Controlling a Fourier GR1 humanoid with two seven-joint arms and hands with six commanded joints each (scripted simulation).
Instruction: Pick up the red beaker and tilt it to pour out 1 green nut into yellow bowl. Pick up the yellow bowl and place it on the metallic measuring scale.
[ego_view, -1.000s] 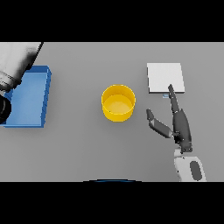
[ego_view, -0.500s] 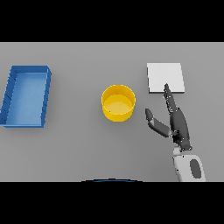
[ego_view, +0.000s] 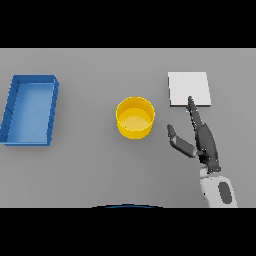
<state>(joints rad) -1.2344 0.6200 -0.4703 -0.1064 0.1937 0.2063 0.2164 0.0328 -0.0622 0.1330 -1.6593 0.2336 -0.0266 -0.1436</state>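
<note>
Here the grey table (ego_view: 90, 170) carries three things, seen from the head view. The yellow bowl (ego_view: 135, 117) stands upright near the middle of the table, its round opening facing up; it is empty. The metallic measuring scale (ego_view: 188, 88), a pale square plate, lies flat toward the table's far right part, apart from the bowl. A blue tray (ego_view: 30, 110) with low walls rests along the table's left edge, well apart from the bowl. The right hand (ego_view: 204, 142) comes in from the near right edge on its white and grey forearm and lies to the right of the bowl and in front of the scale, touching neither the bowl's wall nor gripping anything. Its fingers (ego_view: 192, 107) are straight and pressed together, pointing toward the far edge, with the tips overlapping the scale's near edge; whether they touch the plate cannot be told. The thumb (ego_view: 177, 140) is spread out toward the bowl, short of its rim. The bowl stands on the table, not on the scale
</note>
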